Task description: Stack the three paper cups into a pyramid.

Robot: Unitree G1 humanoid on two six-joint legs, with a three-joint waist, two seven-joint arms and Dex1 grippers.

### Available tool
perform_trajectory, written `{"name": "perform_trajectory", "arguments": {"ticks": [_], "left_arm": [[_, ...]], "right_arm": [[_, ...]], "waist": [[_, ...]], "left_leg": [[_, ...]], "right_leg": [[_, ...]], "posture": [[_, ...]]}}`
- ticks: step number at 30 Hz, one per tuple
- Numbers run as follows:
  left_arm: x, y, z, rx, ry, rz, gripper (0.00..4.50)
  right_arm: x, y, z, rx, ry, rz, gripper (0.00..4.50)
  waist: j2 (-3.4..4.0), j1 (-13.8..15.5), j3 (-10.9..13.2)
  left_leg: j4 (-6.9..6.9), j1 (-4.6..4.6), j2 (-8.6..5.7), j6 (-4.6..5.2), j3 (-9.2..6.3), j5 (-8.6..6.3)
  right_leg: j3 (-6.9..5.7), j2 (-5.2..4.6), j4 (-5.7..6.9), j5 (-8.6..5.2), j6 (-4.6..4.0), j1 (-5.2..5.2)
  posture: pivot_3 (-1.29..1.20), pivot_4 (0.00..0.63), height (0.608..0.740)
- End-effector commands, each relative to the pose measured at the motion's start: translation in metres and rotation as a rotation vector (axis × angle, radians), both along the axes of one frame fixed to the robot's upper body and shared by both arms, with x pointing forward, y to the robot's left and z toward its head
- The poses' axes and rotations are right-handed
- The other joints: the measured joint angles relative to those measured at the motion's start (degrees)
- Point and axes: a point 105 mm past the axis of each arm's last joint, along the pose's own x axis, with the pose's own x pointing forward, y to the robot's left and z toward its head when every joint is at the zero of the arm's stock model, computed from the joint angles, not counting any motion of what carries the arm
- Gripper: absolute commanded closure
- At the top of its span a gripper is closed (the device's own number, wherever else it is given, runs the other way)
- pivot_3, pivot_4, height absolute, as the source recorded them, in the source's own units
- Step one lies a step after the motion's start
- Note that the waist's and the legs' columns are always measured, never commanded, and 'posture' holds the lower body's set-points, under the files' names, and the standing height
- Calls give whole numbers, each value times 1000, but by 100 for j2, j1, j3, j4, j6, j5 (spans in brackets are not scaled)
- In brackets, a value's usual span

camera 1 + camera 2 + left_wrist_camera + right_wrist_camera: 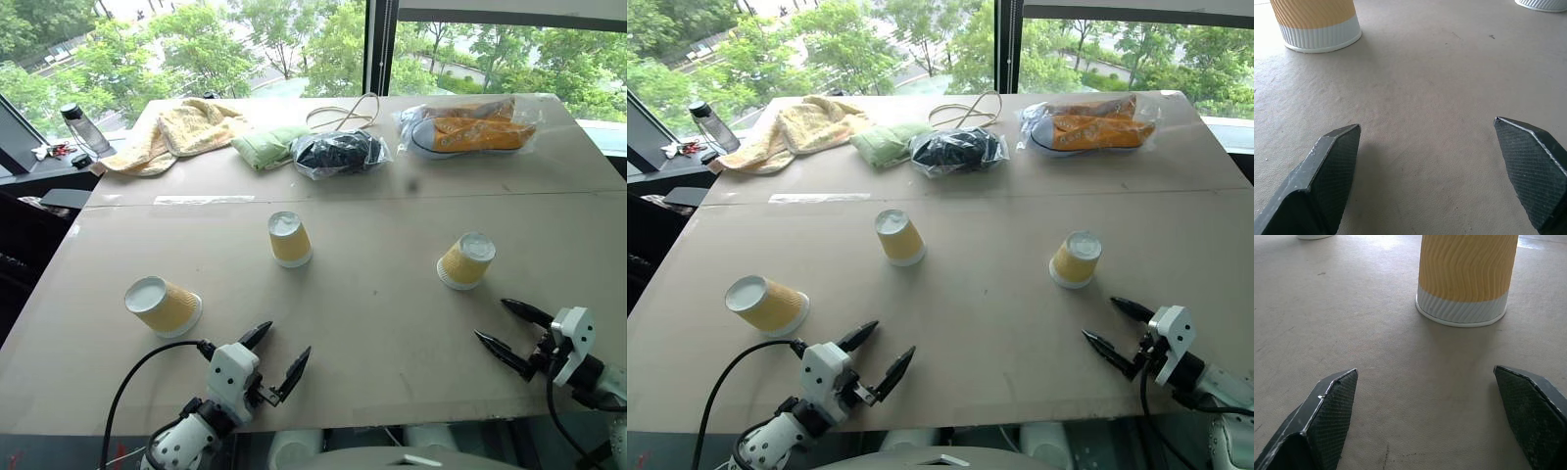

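Three yellow-orange paper cups stand upside down, well apart on the bench: left cup, middle cup, right cup. Near the front edge, the left hand and right hand hover released, fingers spread, grasping nothing.

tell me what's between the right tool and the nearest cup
Nothing: bare table between the open right tool and the cup, per the right wrist view.
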Motion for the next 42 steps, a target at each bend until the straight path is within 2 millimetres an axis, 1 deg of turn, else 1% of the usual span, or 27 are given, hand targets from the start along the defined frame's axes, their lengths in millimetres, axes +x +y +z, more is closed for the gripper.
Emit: {"name": "perform_trajectory", "arguments": {"ticks": [1, 4, 6, 8, 15, 17, 20, 22, 26, 29, 32, 34, 36, 39, 42], "left_arm": [[-2, 11, 8, 0, 13, 24, 0], [-8, 14, 15, -13, 6, 26, 0], [-7, 16, 15, 1, -9, 28, 0], [-8, 19, 18, -12, -18, 35, 0], [-9, 18, 20, -26, -15, 57, 0], [-12, 22, 18, -13, 7, 91, 0], [-23, 25, 23, -8, 4, 137, 0], [-26, 31, 29, -12, -23, 214, 0], [-31, 51, 45, 14, -106, 438, 0], [-43, 74, 55, 14, -143, 621, 0], [-54, 97, 57, 61, -181, 768, 0], [-57, 109, 58, 96, -201, 846, 0], [-56, 116, 58, 108, -218, 891, 0], [-46, 120, 59, 115, -260, 897, 0], [-38, 125, 59, 102, -279, 908, 0]], "right_arm": [[-4, 3, 6, 6, -15, 25, 105], [-11, 9, 9, 30, -12, 78, 105], [-10, 7, 6, 21, -15, 76, 105], [-10, 11, 8, 24, -25, 78, 105], [-13, 17, 9, 46, -32, 96, 105], [-13, 18, 9, 48, -38, 105, 105], [-13, 21, 14, 54, -51, 157, 105], [-13, 28, 20, 76, -64, 205, 105], [-17, 56, 41, 134, -95, 371, 105], [-18, 79, 61, 176, -131, 477, 105], [-14, 97, 79, 219, -162, 544, 105], [-11, 108, 87, 223, -185, 590, 105], [-8, 115, 95, 226, -203, 618, 105], [-2, 124, 106, 251, -229, 644, 105], [-1, 128, 111, 256, -233, 666, 105]], "waist": [[0, 0, 0], [-12, 1, 9], [-14, 1, 13], [-17, 2, 14], [-21, 3, 16], [-24, 0, 17], [-36, -12, 25], [-48, -18, 32], [-54, -5, 38], [-73, -7, 49], [-86, 0, 57], [-95, 12, 61], [-99, 20, 63], [-111, 20, 67], [-115, 14, 65]], "left_leg": [[0, 0, 0, 0, 0, 0], [0, -2, 5, 0, -4, 0], [-1, -4, 5, 1, -6, -1], [3, -5, 2, 1, -3, -1], [6, -5, 2, 2, 0, -1], [6, -4, 2, 2, -1, -1], [6, -3, 2, 3, 1, -2], [6, -4, 3, 3, 2, -2], [7, -4, 3, 3, 0, -2], [8, -6, 2, 3, -1, -2], [9, -8, 1, 3, -6, -2], [12, -9, -1, 3, -9, -2], [15, -11, -3, 3, -10, -2], [19, -15, -6, 3, -17, -2], [20, -15, -5, 3, -19, -2]], "right_leg": [[0, 0, 0, 0, 0, 0], [-2, 2, 3, 0, 0, -2], [-4, 0, 1, 0, 0, -2], [-1, 0, 0, 0, 0, -2], [0, 0, 1, 0, 0, -1], [-1, 0, 1, 0, 0, -1], [3, 0, 1, 0, 0, -1], [4, -2, 0, 0, 0, -1], [2, -4, 1, 0, 0, 0], [2, -2, 0, 0, 1, 0], [-2, 4, 0, 0, 1, -2], [-9, 6, 0, 0, 1, -1], [-25, 6, 0, 0, 2, -1], [-37, 6, 0, 3, 6, 0], [-39, 6, 1, 12, 22, 0]], "posture": [[0, 150, 740], [0, 150, 740], [0, 150, 740], [0, 150, 740], [0, 150, 740], [0, 150, 740], [0, 150, 740], [0, 150, 740], [0, 150, 740], [0, 150, 740], [0, 150, 740], [0, 150, 740], [0, 150, 740], [0, 150, 740], [0, 150, 740]]}}
